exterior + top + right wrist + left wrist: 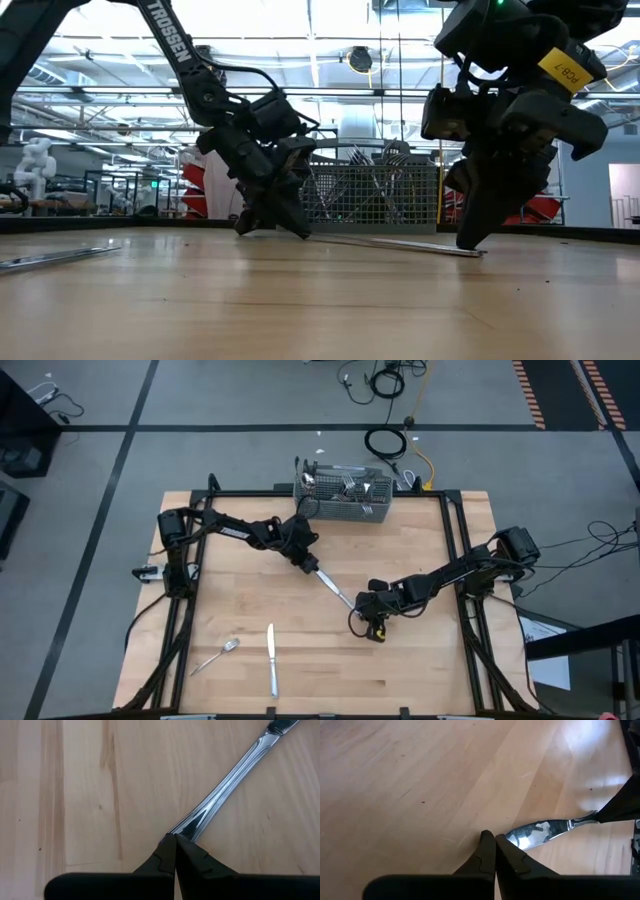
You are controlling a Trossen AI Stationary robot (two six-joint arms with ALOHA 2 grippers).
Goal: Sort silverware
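One piece of silverware, a table knife (335,588) by its look, lies flat on the wooden table (420,670) between my two grippers. My left gripper (313,566) is shut and slants down at the knife's broad far-left end. My right gripper (358,607) is shut and points steeply down at the knife's handle end. In the low view the knife (400,243) runs along the tabletop from the left gripper (300,232) to the right gripper (468,245). My left gripper meets the knife's broad shiny end (516,838), which lies against the outer side of one fingertip (506,845). Nothing shows between the shut fingers. They slant down from the table's far left, along the knife. The knife stays flat on the table. My right gripper has its shut fingertips (170,845) on the very end of the handle (184,827), coming from above. The handle's end runs under the fingertips, so I cannot tell whether it is pinched or pressed down. The knife lies on the table.
A grey wire-mesh basket (343,495) with several upright pieces stands at the table's far edge, behind the left gripper. A fork (215,657) and another knife (271,660) lie apart near the front left. Bare wood spreads at the front right.
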